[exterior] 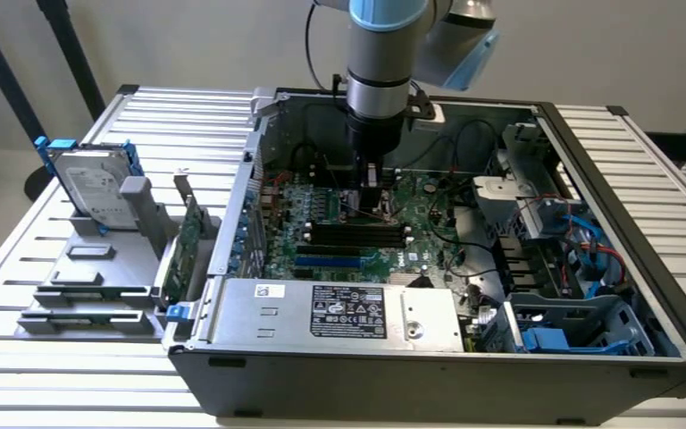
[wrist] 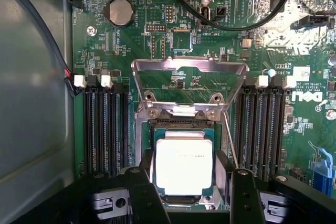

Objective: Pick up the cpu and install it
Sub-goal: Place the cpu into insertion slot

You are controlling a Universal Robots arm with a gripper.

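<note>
The slatted metal table (exterior: 665,179) carries an open computer case (exterior: 355,384) lying on its side. The robot arm (exterior: 379,80) reaches straight down into the case. A silver power supply with a black label (exterior: 343,313) sits along the case's near edge. On the exterior view's left, outside the case, a hard drive in blue brackets (exterior: 87,192) stands upright in a grey holder. The gripper (exterior: 373,201) hangs low over the green motherboard (wrist: 131,40). In the wrist view, the socket's metal load plate (wrist: 189,66) is swung open. The cpu (wrist: 184,169) is held just above the socket, between two banks of black memory slots (wrist: 102,129). The black fingers (wrist: 143,192) close against two opposite edges of the cpu, pinching it.
</note>
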